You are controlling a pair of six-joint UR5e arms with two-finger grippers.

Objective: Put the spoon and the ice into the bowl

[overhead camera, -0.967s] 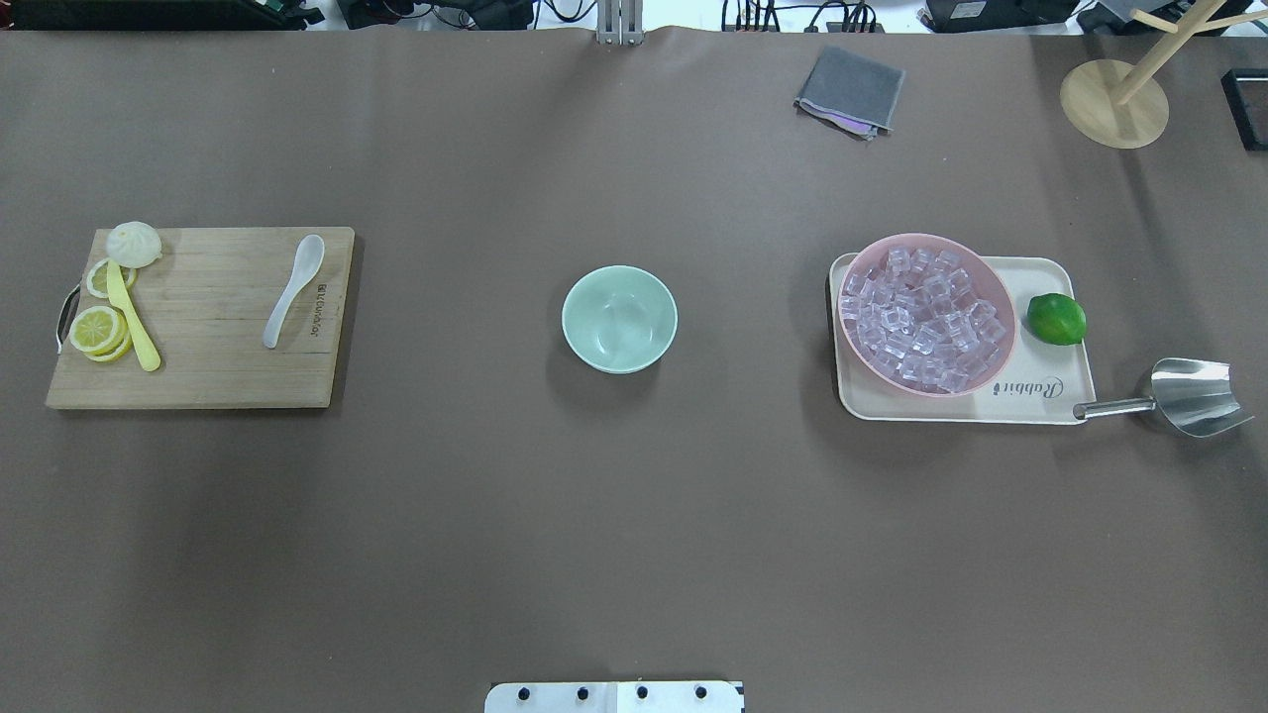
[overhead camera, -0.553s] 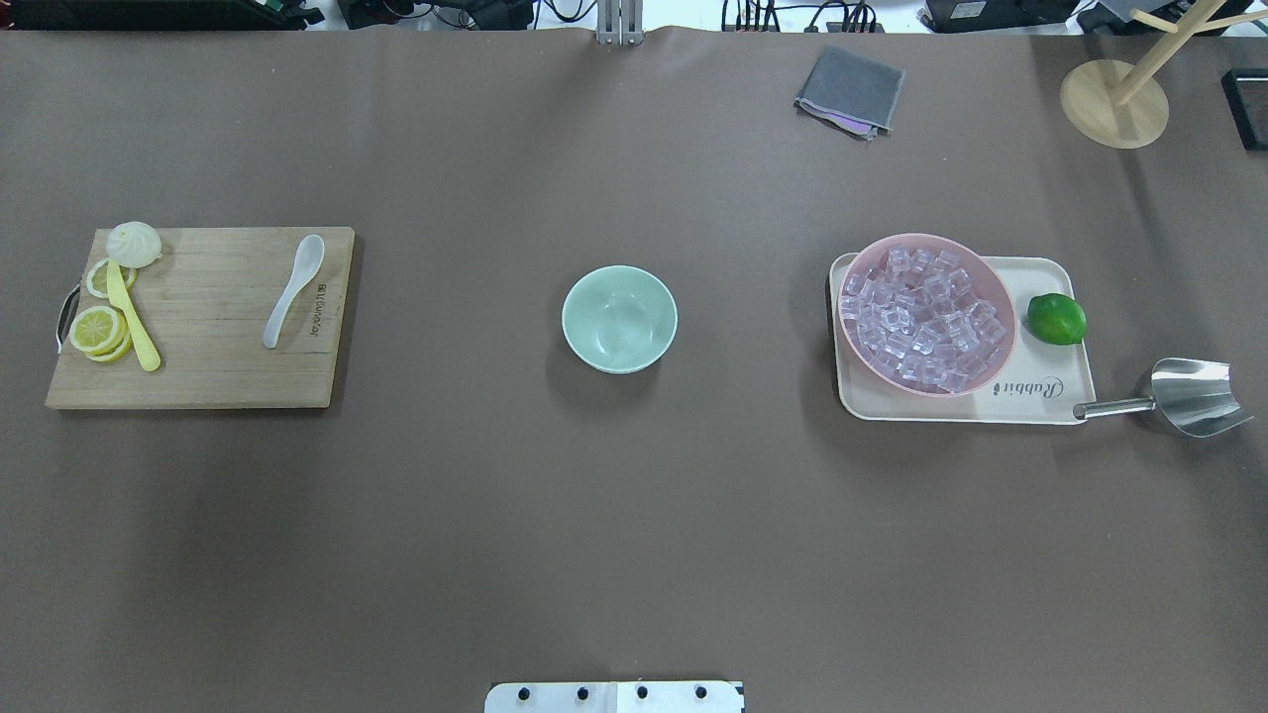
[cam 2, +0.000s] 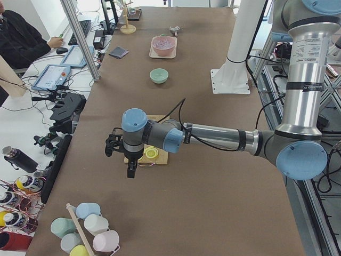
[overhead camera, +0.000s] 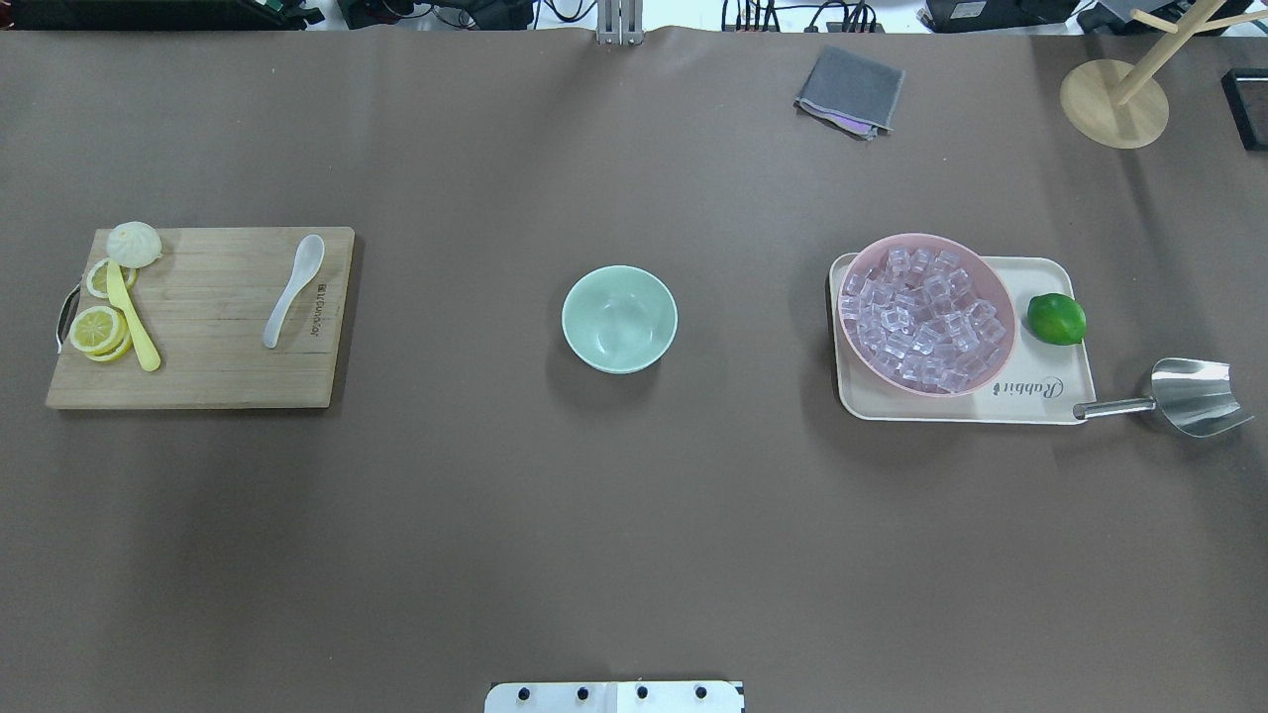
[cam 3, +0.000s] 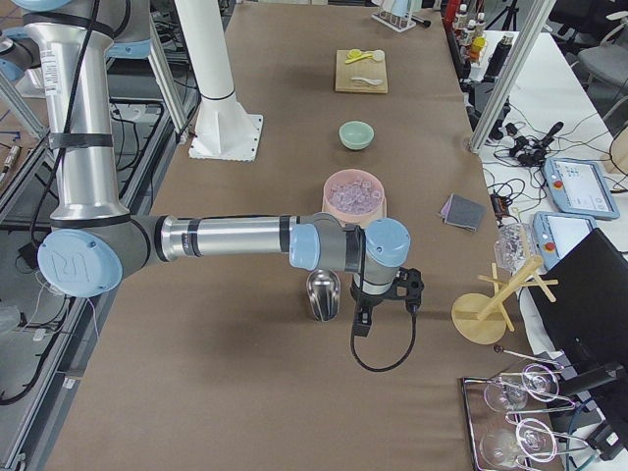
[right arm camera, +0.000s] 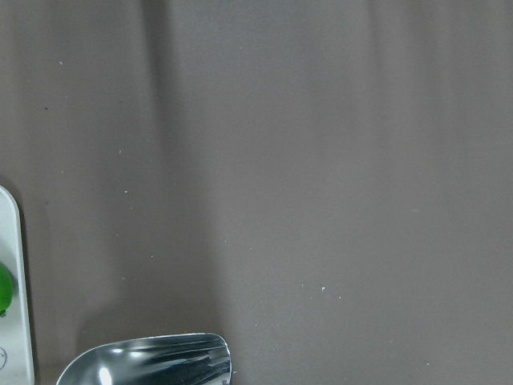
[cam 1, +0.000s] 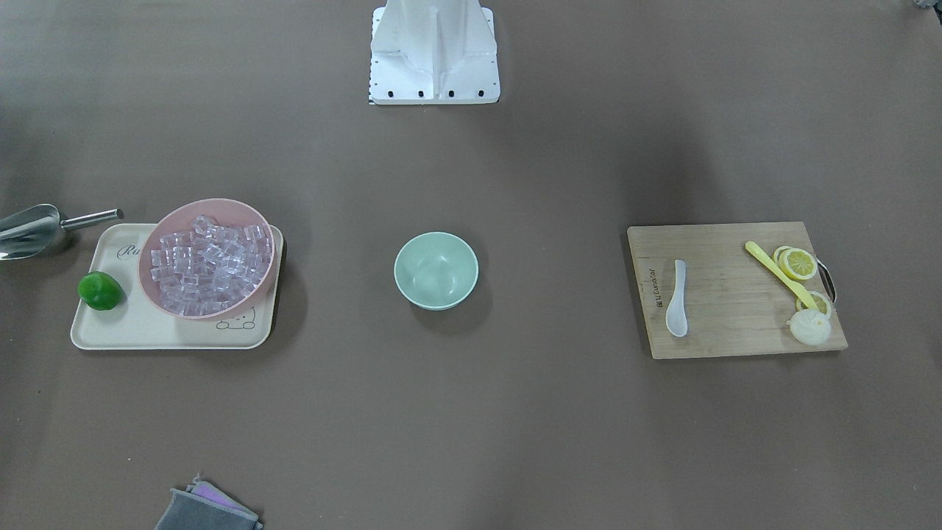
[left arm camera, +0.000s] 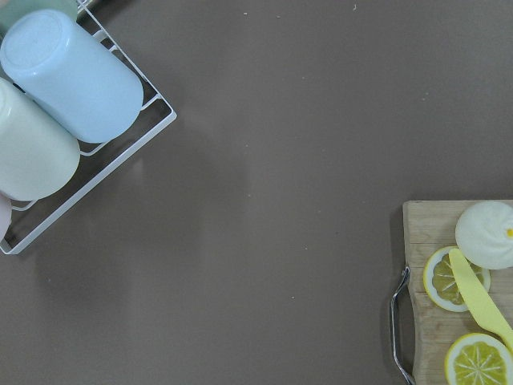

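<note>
The white spoon (overhead camera: 293,290) lies on the right part of a wooden cutting board (overhead camera: 198,381), also seen in the front view (cam 1: 678,298). The empty mint-green bowl (overhead camera: 619,319) (cam 1: 436,270) stands mid-table. The ice (overhead camera: 923,315) (cam 1: 210,254) fills a pink bowl (cam 1: 221,202) on a tray. My left gripper (cam 2: 130,172) hovers over the table just beyond the board's outer end. My right gripper (cam 3: 361,324) hovers beside the metal scoop (cam 3: 322,294). Each shows only in a side view, so I cannot tell whether it is open or shut.
On the board lie a yellow knife (overhead camera: 132,317), lemon slices (overhead camera: 97,330) and a bun (overhead camera: 134,243). The cream tray (overhead camera: 1040,401) also holds a lime (overhead camera: 1056,319). A grey cloth (overhead camera: 850,91) and a wooden stand (overhead camera: 1114,99) are at the far edge. A cup rack (left arm camera: 72,88) sits beyond the board.
</note>
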